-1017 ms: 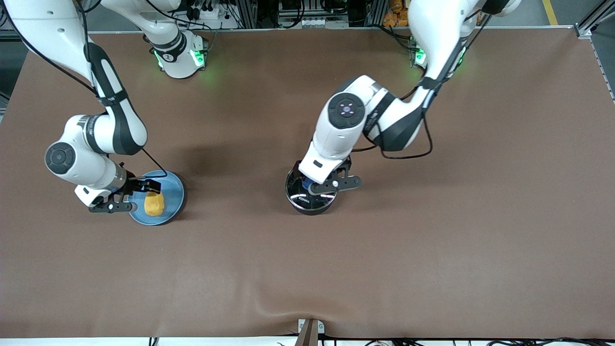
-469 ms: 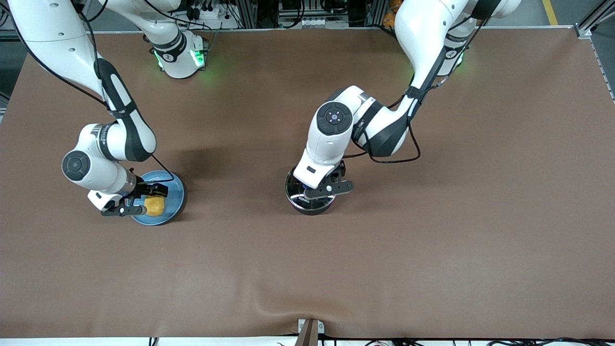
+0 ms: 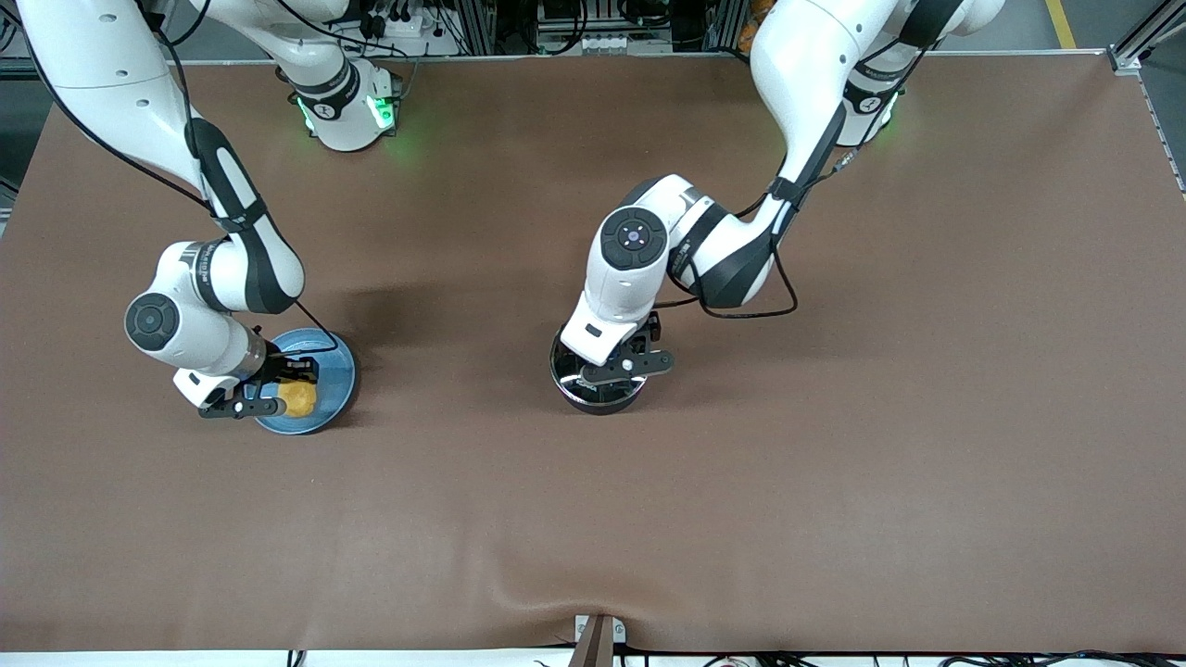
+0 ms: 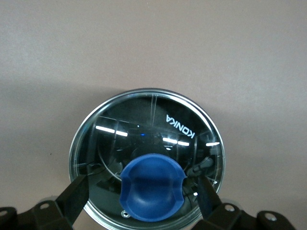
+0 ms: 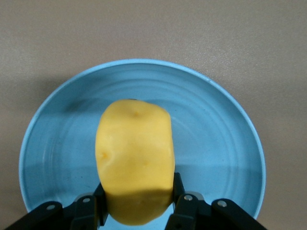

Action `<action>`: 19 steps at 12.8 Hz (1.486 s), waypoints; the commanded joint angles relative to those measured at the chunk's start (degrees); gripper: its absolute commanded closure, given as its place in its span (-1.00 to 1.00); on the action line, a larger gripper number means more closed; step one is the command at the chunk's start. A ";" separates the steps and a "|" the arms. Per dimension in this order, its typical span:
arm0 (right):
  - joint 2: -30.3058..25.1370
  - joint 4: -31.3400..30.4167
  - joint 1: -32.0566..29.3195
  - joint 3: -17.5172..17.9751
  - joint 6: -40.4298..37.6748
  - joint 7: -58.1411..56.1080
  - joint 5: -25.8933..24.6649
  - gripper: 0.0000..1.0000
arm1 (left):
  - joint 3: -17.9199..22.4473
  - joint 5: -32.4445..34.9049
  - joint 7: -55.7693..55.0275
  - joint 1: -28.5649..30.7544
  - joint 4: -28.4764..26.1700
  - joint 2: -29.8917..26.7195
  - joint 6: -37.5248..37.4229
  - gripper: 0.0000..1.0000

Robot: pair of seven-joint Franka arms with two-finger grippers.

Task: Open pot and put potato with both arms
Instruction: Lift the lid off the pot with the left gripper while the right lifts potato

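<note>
Brown cloth covered the worktop (image 3: 834, 463) across the whole frame. At centre stood the pot (image 3: 598, 389), its glass lid (image 4: 144, 143) closed. The left tool (image 3: 619, 369) hung over it, spread wide with one finger (image 4: 72, 199) on each side of the blue knob (image 4: 152, 192), not yet pressing. At the frame's left lay the blue plate (image 3: 329, 380) with the potato (image 3: 298, 398) on it. The right tool (image 5: 139, 211) was around the potato's end, fingers against its sides; I judged it grasping the potato. To do well, the left should centre on the knob, clench firmly and lift straight up, and the right should carry the potato over only once the mouth is free.
</note>
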 commanded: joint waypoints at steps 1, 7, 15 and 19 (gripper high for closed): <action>-0.01 0.38 -0.33 0.49 -0.18 -1.08 0.22 1.00 | 0.45 1.80 -0.91 -0.81 1.54 0.97 0.20 -1.00; -4.47 0.47 -0.42 0.49 -3.49 -1.16 0.22 1.00 | 0.45 1.80 -0.47 -1.08 1.63 2.02 0.29 -1.00; -13.46 3.46 -0.59 0.58 -12.57 -2.31 0.22 1.00 | 0.45 1.80 -0.47 -1.08 1.63 2.46 1.26 -0.36; -13.37 3.46 -0.68 0.58 -12.57 -2.22 0.22 1.00 | 0.36 1.71 -0.73 -0.73 1.63 1.59 1.26 1.00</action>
